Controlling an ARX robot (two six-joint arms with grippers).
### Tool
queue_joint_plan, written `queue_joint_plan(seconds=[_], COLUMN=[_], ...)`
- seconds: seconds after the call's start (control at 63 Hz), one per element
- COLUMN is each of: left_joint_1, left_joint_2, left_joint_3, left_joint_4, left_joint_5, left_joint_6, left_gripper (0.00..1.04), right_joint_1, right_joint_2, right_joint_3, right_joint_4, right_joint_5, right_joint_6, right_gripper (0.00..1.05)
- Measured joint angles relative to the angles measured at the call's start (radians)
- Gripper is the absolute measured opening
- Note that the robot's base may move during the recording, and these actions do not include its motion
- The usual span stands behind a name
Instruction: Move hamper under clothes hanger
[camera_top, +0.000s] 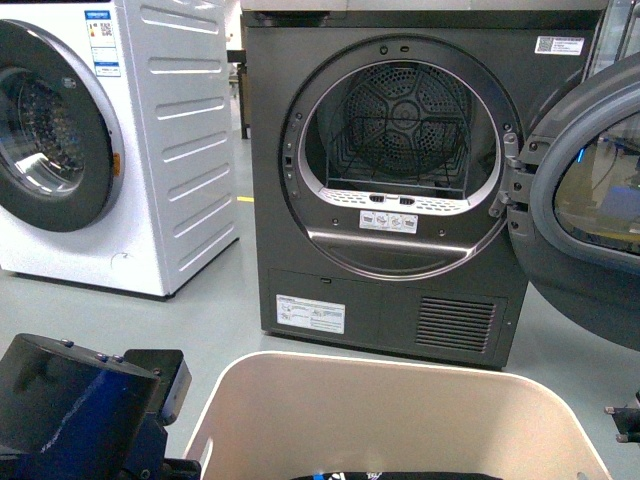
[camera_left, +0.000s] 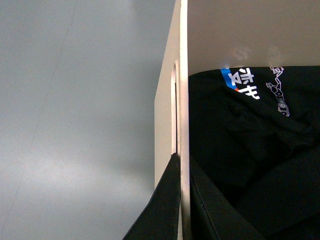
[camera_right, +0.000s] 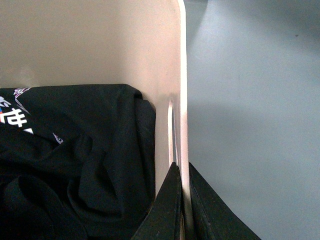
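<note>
Beige hamper (camera_top: 400, 400) holds black clothes (camera_left: 240, 150), facing a grey dryer (camera_top: 390, 200). Left claw (camera_left: 181, 170) grips one end wall; right claw (camera_right: 182, 172) the other.

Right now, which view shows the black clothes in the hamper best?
Left wrist view: black clothes lie in the hamper, printed logo clear. Right wrist shows folds, logo cut off. Front shows only a sliver at the bottom edge.

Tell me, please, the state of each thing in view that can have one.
hamper: holds black clothes.
left gripper: shut on hamper's end wall.
right gripper: shut on hamper's end wall.
dryer door: open.
dryer drum: holds only a wire rack.
washing machine door: shut.
</note>
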Motion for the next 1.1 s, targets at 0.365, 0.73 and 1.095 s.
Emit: queue_joint_plan(seconds=[0.365,0.73,1.095], left_joint_1=[0.038,0.051,0.051], left_joint_2=[0.094,0.111,0.134], left_joint_3=[-0.001,-0.001,-0.001], left_joint_4=[0.051,0.057,0.068], left_joint_5=[0.034,0.033,0.031], left_joint_6=[0.005,0.006,0.005], left_gripper=[0.04,0.04,0.04], right_joint_1=[0.008,0.014,0.011], right_joint_2=[0.016,0.082,0.126], right_joint_3=[-0.027,-0.035,-0.035], right_joint_4=[0.034,0.085,0.111], right_joint_5=[0.000,-0.002,-0.005], right_joint_6=[0.012,0.043,0.054], right_gripper=[0.03,0.03,0.03])
